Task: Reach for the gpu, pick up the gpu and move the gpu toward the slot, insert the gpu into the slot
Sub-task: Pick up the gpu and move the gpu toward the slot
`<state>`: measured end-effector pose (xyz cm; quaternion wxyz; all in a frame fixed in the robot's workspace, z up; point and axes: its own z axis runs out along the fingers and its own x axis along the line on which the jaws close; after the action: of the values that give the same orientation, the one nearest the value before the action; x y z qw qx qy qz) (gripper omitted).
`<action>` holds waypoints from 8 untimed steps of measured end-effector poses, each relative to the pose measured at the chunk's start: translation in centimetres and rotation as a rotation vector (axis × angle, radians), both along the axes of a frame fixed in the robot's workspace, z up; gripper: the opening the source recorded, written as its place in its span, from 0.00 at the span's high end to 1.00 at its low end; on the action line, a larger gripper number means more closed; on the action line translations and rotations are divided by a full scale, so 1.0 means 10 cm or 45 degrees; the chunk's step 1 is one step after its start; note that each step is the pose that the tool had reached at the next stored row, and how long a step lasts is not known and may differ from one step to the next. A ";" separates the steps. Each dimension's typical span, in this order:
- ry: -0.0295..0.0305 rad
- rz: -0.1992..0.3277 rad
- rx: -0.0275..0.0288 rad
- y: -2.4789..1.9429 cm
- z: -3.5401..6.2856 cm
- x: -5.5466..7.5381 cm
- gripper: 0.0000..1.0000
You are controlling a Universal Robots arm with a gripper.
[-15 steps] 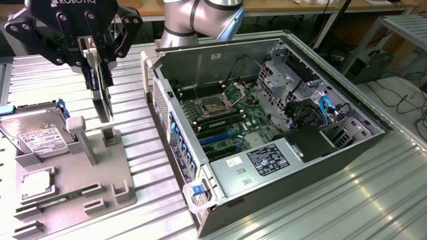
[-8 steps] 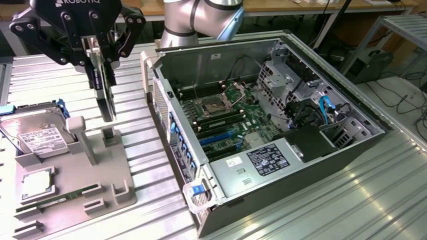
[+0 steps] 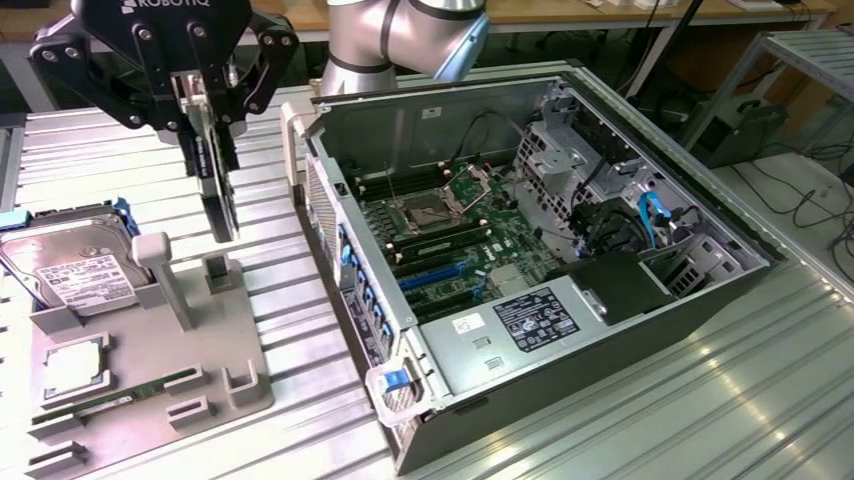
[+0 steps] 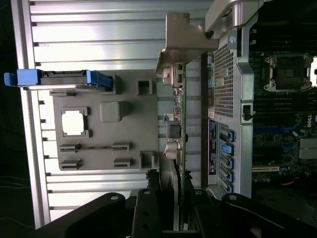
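Black gpu hangs upright, well apart from blue slot.

black gripper | gripped gpu black | grey holder beneath | beside it hard drive: silver, white label, blue frame | farther off: green motherboard, blue slot

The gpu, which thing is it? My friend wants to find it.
Find the big open computer case, then look to the exterior view's left, above the grey tray. The gpu hangs there upright in the robot's black hand. It is a thin flat black card in the air, unlike the boxy silver hard drive on the tray.
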<state>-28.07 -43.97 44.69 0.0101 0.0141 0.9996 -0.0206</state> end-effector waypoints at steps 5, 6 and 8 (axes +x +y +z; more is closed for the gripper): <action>0.0000 0.000 0.0000 0.000 0.000 0.02 0.73; 0.0001 0.000 -0.0001 0.000 0.000 0.03 0.73; -0.0001 0.000 0.0000 0.000 0.000 0.04 0.73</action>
<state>-27.68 -43.97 44.69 0.0102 0.0141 0.9996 -0.0206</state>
